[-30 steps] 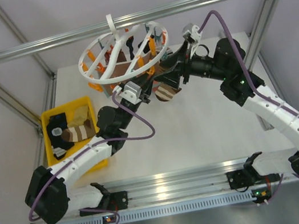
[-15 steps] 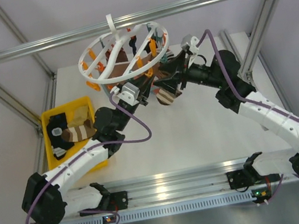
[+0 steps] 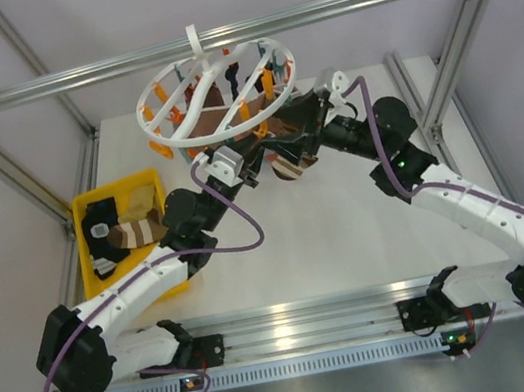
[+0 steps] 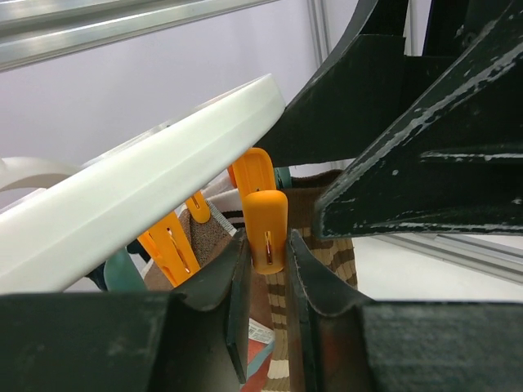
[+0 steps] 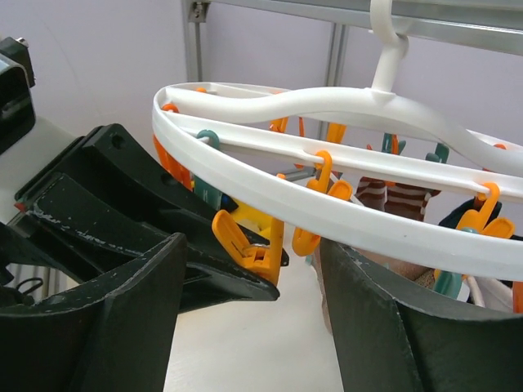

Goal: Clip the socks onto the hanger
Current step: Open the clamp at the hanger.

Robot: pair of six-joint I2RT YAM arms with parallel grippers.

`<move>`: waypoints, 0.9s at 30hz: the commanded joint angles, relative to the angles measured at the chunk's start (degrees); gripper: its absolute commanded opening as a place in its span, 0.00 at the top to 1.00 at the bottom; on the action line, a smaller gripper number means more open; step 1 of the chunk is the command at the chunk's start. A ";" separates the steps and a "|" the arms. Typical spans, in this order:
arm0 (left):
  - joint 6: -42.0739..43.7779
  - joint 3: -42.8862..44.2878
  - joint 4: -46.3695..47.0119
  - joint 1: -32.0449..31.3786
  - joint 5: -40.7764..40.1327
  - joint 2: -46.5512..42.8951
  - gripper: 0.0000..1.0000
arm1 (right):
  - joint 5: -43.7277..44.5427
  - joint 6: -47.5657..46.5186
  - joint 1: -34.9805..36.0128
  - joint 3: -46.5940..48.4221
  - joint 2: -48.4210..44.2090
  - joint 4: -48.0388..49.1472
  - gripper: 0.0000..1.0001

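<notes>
Swing of the whole hanger (image 5: 245, 178) first: hung free by its hook, easily pushed aside by either gripper, taking clip and sock out of line. Next, right gripper (image 5: 252, 241): spread wide beside the hanger, with nothing visible in its grasp; could knock the hanger or snag other clips on closing in. Then striped sock (image 4: 331, 249), dangling just behind the orange clip (image 4: 267, 220), not surely inside its mouth, holder impossible to tell; may fall at release. Smallest: left gripper (image 4: 265, 245), pinched narrowly on that clip; could slip off the smooth plastic.
</notes>
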 commanded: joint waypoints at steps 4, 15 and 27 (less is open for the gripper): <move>-0.48 -0.97 0.86 -0.68 4.19 -1.02 1.00 | 3.19 -3.04 1.92 0.43 0.69 5.92 0.37; -1.09 -0.44 -1.33 -0.68 4.55 -0.66 1.00 | 8.64 -3.74 5.43 -0.10 1.22 6.01 0.43; -1.10 0.09 -3.96 -0.76 4.98 -0.93 1.00 | 16.55 -6.82 7.19 0.60 1.66 5.48 0.74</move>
